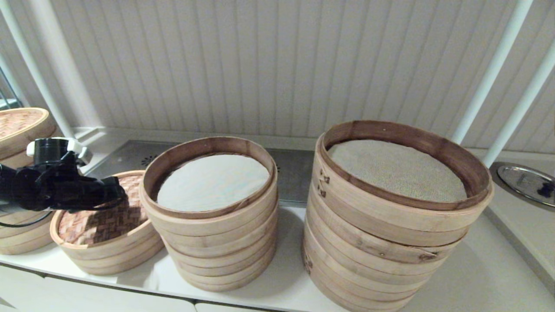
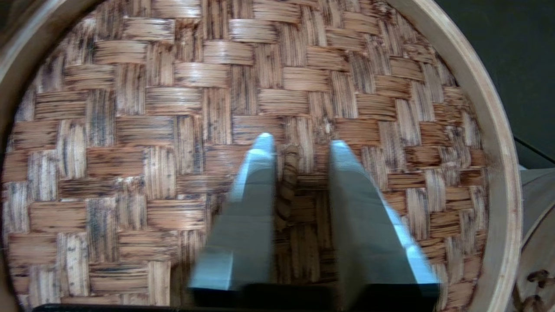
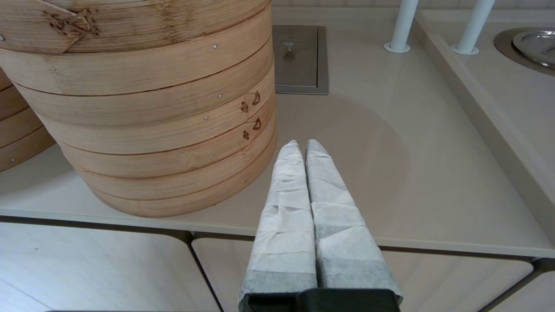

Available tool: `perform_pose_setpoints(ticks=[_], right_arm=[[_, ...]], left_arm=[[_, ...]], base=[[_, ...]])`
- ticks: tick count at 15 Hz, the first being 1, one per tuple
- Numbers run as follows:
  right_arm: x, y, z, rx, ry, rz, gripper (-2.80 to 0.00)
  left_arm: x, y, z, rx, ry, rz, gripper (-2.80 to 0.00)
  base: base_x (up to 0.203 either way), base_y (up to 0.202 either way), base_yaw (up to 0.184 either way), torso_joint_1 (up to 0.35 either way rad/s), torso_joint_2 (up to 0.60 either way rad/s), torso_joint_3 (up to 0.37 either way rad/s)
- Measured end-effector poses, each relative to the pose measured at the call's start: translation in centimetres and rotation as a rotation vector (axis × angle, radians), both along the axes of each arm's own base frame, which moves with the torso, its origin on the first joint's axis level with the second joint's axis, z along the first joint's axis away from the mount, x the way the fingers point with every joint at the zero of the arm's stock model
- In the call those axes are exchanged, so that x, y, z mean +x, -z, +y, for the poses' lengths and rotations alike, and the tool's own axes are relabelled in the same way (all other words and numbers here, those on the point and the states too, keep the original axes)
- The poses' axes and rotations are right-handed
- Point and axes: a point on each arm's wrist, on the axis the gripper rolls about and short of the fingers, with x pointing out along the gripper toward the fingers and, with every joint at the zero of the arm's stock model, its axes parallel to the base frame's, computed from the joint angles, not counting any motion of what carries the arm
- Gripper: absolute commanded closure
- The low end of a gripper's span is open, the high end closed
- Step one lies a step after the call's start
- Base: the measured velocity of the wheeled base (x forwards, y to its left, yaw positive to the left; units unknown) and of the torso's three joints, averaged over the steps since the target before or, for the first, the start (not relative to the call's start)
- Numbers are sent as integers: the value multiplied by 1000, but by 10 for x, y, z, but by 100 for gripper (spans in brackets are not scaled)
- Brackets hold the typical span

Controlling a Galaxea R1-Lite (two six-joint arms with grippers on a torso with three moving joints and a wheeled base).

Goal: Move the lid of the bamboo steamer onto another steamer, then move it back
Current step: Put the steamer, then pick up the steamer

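The bamboo steamer lid (image 1: 102, 223), brown basket-weave with a pale rim, lies flat on a low steamer ring (image 1: 113, 256) at the counter's left; the ring's inside is hidden under it. My left gripper (image 1: 118, 199) hangs just over the lid's middle. In the left wrist view this gripper (image 2: 299, 145) is open, its fingers either side of the small loop knob (image 2: 287, 173), which sits close against one finger and clear of the other. My right gripper (image 3: 301, 143) is shut and empty, parked low at the counter's front edge, out of the head view.
A tall stack with a white liner (image 1: 212, 182) stands right beside the lid. The widest stack, lined with grey mesh (image 1: 396, 169), is further right. A paler lid (image 1: 19, 123) tops a stack at far left. White posts (image 1: 490, 73) and a steel dish (image 1: 524, 182) stand at right.
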Motion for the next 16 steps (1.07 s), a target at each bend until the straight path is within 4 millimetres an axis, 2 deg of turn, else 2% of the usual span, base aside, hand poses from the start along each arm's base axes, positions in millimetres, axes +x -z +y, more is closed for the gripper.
perform_pose_setpoints(ticks=[4, 7, 12, 16], right_arm=[[0, 0, 0, 0, 0, 0, 0], [0, 0, 0, 0, 0, 0, 0], [0, 0, 0, 0, 0, 0, 0], [0, 0, 0, 0, 0, 0, 0]], left_arm=[[0, -7, 0, 5, -2, -21, -280], [-11, -33, -2, 16, 7, -86, -280], [-49, -84, -9, 40, 12, -186, -280], [-81, -101, -23, 43, 86, -167, -280]], base=[[0, 0, 0, 0, 0, 0], [0, 0, 0, 0, 0, 0], [0, 0, 0, 0, 0, 0], [0, 0, 0, 0, 0, 0]])
